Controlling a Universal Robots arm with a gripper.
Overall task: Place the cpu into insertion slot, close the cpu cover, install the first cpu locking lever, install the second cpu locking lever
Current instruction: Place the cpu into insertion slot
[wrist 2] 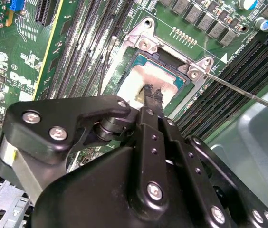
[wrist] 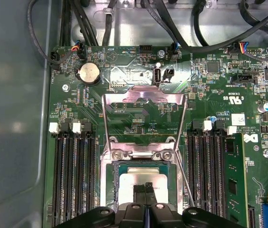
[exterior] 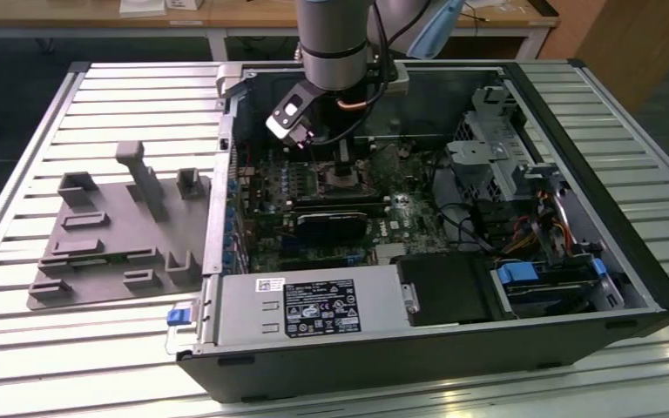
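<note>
Inside an open computer case (exterior: 428,348) on the slatted metal bench (exterior: 102,87), the arm reaches down over the green motherboard (wrist: 210,102), its tool (wrist 2: 152,92) poised above the processor socket. The tool's black fingers are drawn together and grip nothing; their tips sit at the middle of the cpu (wrist: 127,180), though contact cannot be confirmed. The cpu lies flat in the insertion slot (wrist: 109,175), its pale metal top facing up. The cpu cover (wrist: 143,95) is swung up off the socket on its hinge side, bare board showing through its square window. A thin wire locking lever (wrist: 184,178) stands free, slanting past one side of the socket. Black memory slots (wrist: 74,175) flank the socket on both sides. Beside the case, toward the exterior view's left, a grey moulded fixture tray (exterior: 102,252) rests on the bench.
</note>
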